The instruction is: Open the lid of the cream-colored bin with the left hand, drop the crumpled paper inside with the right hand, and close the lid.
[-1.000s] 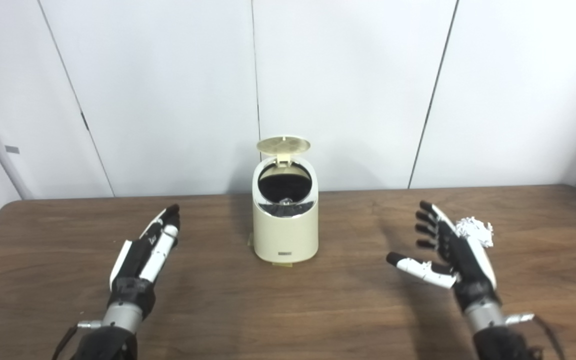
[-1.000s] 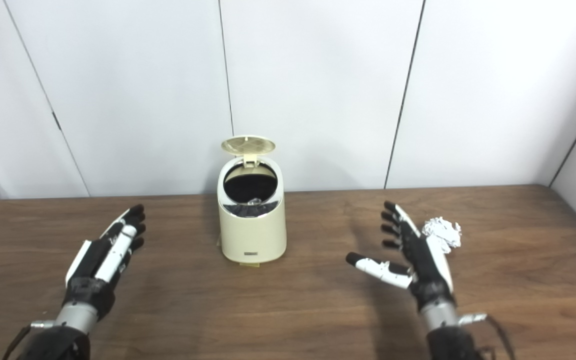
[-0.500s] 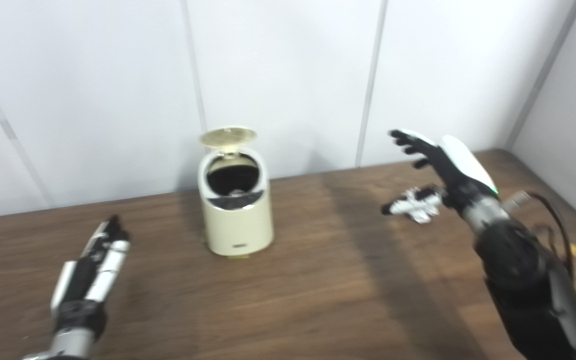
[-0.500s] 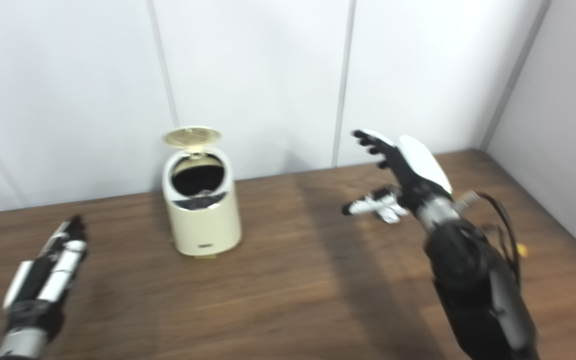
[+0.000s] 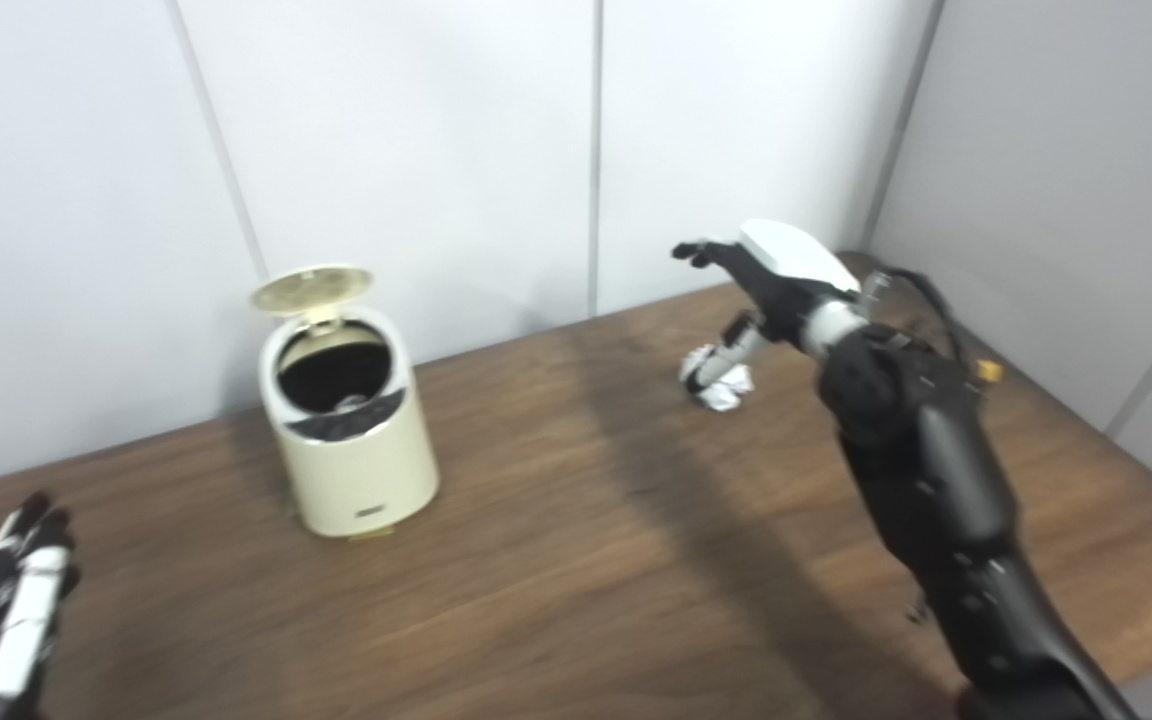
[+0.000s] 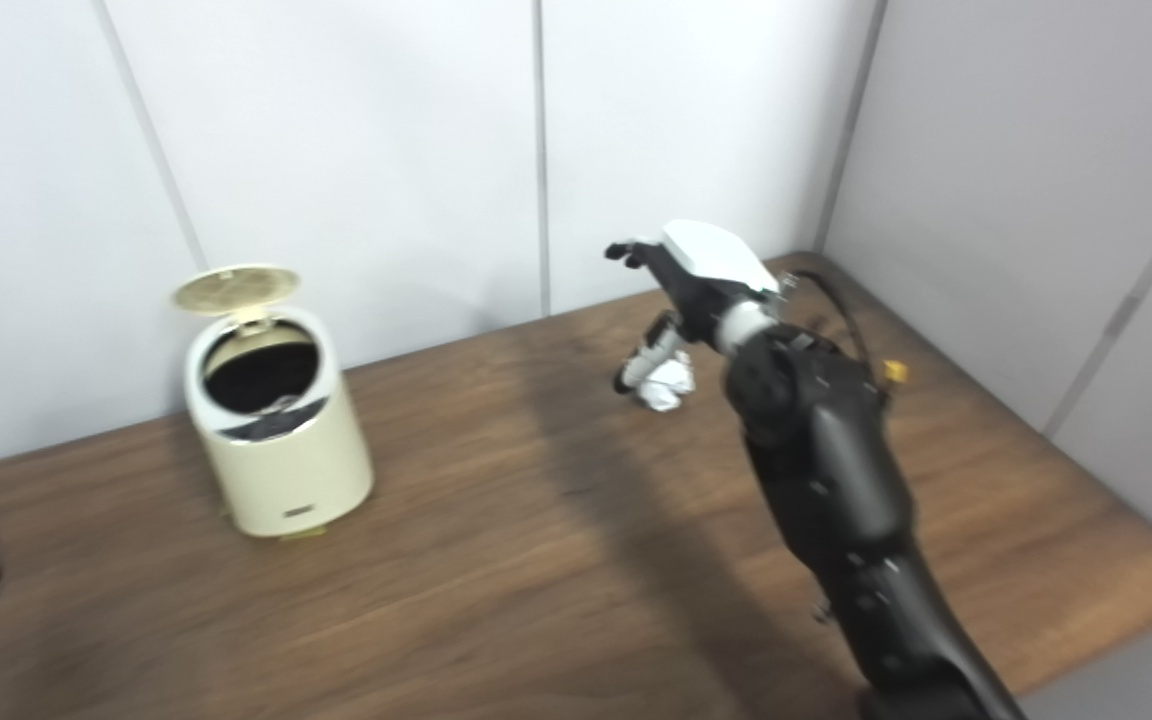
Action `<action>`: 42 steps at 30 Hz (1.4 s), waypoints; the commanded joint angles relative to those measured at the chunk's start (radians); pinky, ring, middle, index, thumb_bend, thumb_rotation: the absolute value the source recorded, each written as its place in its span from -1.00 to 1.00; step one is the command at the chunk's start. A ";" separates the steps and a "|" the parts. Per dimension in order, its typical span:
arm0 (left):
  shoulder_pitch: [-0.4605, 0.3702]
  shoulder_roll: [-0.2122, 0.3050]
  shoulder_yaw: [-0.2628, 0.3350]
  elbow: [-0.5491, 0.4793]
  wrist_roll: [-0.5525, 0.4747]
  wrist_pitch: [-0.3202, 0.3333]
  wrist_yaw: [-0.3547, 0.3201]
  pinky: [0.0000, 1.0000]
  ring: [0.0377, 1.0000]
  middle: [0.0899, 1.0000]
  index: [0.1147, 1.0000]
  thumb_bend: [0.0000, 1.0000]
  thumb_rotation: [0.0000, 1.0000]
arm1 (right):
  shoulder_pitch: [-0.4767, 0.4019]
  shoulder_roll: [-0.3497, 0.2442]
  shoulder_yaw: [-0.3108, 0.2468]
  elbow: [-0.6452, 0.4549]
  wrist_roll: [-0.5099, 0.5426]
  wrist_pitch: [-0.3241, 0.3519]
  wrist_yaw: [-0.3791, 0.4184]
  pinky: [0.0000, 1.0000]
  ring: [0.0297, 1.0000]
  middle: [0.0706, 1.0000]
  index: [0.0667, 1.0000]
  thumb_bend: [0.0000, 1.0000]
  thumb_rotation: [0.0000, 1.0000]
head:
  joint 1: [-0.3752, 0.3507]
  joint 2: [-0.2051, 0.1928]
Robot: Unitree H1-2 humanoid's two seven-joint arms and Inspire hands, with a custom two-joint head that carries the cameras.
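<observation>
Fingers of the left hand [image 5: 6, 620], lower left of frame, spread and empty. Left of centre, the cream-colored bin [image 5: 351, 450] stands on the surface [image 5: 576, 560], lid [image 5: 312, 287] up. Right of centre, the right hand [image 5: 771, 275] hovers with fingers apart over the crumpled paper [image 5: 718, 380]: white, jagged, lying on the wood. Likely featherlight and springy; pinch across its bulk.

No text can be read; a small dark label is seen low on the bin [image 5: 351, 470], but it is illegible.
</observation>
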 commanded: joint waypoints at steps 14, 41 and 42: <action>-0.051 0.011 0.009 -0.062 -0.044 0.029 0.001 0.83 0.80 0.79 0.89 0.09 0.09 | -0.175 -0.035 0.053 0.292 -0.066 -0.002 -0.033 0.40 0.64 0.69 0.68 0.86 -0.94 | 0.004 0.016; -0.035 0.035 -0.012 -0.104 0.007 0.062 0.008 0.73 0.81 0.77 0.81 0.16 0.25 | -0.186 -0.052 0.141 0.540 -0.063 0.000 -0.111 0.45 0.75 0.80 0.73 0.73 -0.79 | 0.030 0.038; -0.035 0.036 -0.014 -0.104 0.008 0.063 0.008 0.73 0.81 0.77 0.81 0.16 0.24 | -0.184 -0.048 0.126 0.541 -0.055 0.000 -0.128 0.49 0.77 0.82 0.74 0.74 -0.80 | 0.033 0.039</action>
